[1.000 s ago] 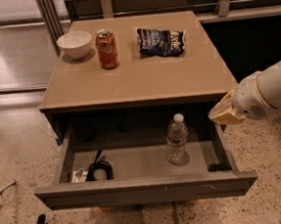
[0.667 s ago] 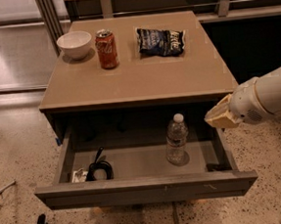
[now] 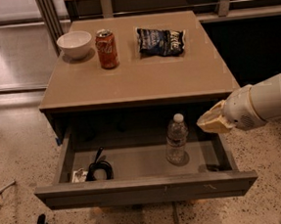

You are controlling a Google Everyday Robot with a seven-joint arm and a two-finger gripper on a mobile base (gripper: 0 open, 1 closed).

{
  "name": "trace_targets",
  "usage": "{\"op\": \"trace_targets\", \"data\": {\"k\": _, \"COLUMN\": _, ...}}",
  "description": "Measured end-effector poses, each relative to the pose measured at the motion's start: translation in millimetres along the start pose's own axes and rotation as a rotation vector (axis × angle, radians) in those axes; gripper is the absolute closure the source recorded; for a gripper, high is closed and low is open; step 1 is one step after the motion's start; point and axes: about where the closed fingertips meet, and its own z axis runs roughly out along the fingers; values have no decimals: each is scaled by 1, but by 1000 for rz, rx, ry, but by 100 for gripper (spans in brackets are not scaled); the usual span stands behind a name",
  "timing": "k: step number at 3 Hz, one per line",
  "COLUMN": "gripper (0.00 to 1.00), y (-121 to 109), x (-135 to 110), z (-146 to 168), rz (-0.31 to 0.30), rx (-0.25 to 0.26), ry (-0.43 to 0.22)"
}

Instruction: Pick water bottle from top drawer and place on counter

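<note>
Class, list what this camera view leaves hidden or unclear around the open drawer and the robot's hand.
Camera view:
1. The rear of the top drawer is lost in shadow under the counter.
2. The arm behind the hand, which hovers right of the water bottle, is cut off by the right edge.
3. The dark coiled item at the drawer's left is too small to identify.

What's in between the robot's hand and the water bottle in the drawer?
Nothing. In the camera view the gripper hovers beside the water bottle, which stands in the top drawer, and the gap between them is bare.
</note>
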Motion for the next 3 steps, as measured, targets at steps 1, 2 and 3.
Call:
{"op": "trace_targets", "data": {"k": 1, "gripper": 50, "y": 4, "x": 1, "z": 3, "rz": 6, "rx": -16, "ry": -5}}
{"op": "trace_targets", "data": {"k": 2, "gripper": 36, "y": 5, "x": 1, "z": 3, "rz": 6, "rx": -20, "ry": -6}}
{"op": "trace_targets", "data": {"k": 3, "gripper": 37, "y": 7, "x": 2, "z": 6, "rz": 5, "rx": -31, "ry": -6}}
